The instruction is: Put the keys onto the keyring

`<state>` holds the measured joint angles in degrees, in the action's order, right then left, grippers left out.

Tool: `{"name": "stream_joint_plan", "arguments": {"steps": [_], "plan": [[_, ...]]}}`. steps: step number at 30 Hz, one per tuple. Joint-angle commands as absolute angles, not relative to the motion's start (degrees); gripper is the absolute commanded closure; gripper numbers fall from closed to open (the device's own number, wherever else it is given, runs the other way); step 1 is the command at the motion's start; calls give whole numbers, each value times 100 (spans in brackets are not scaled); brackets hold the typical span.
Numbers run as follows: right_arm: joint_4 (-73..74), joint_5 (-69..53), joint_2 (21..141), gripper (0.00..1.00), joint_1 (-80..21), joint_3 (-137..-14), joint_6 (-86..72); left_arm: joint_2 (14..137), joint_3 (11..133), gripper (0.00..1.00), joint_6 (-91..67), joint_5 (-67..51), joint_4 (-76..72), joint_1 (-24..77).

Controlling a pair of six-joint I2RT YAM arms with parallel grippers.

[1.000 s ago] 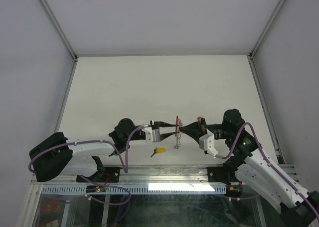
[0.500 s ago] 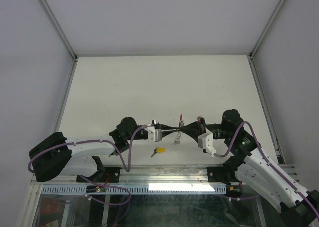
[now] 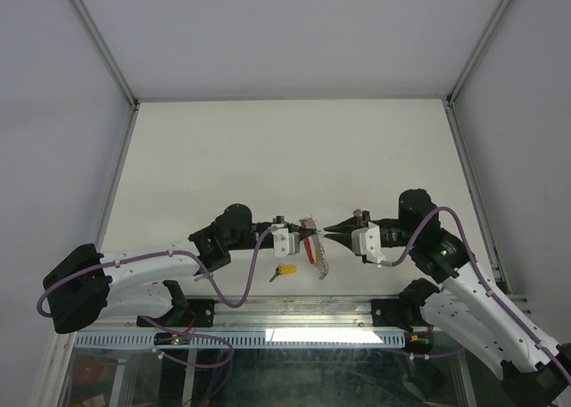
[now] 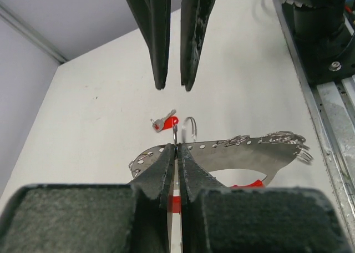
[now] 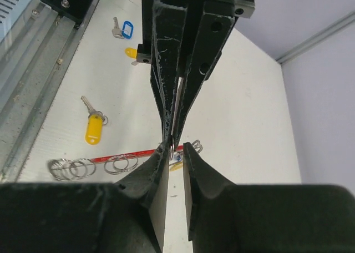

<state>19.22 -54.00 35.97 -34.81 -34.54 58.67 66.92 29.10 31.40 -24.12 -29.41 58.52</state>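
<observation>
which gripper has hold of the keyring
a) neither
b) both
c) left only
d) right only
c: the left gripper is pinched shut on the metal band of the keyring, while the right gripper faces it with a gap between its fingers and nothing in them.

A robotics lab cell: white desk (image 3: 268, 148) walled by plain panels (image 3: 294, 32) and aluminium rails (image 3: 100, 43), two arms (image 3: 152, 269) bolted on.
</observation>
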Motion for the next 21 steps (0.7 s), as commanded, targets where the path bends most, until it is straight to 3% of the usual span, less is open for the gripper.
{"name": "stream_joint_plan", "arguments": {"steps": [1, 11, 15, 21], "plan": [[2051, -4879, 3560, 81, -3518, -3811, 4526, 6427, 3368, 100, 3746, -1975, -2141, 5854], [2071, -3969, 3873, 81, -3516, -4242, 2196, 6341, 4181, 100, 4034, -2003, -561, 5854], [1939, -4160, 3896, 70, -3516, -4143, 1567, 6316, 4416, 100, 3981, -2075, -105, 5856], [1972, -3996, 3873, 65, -3517, -4075, 1479, 6298, 4795, 100, 3998, -2149, 610, 5854]]}}
